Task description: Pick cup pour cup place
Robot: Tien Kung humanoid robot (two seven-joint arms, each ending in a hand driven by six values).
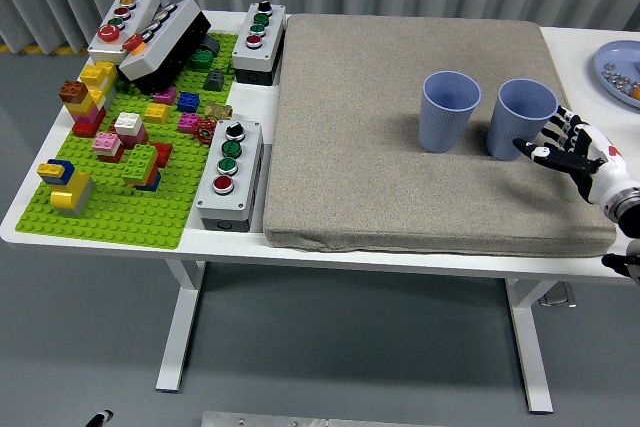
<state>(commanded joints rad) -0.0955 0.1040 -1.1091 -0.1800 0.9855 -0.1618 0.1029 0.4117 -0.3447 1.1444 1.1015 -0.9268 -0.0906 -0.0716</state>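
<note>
Two cups (450, 110), four button boxes (229, 175), perhaps.

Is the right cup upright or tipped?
Upright: the right cup stands on the mat, rim up. The right hand is beside it, fingers spread.

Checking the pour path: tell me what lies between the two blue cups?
Nothing: the head view shows only bare grey mat between the left cup and the right cup.

Bright, even overhead light; soft shadows, sharp focus throughout.
</note>
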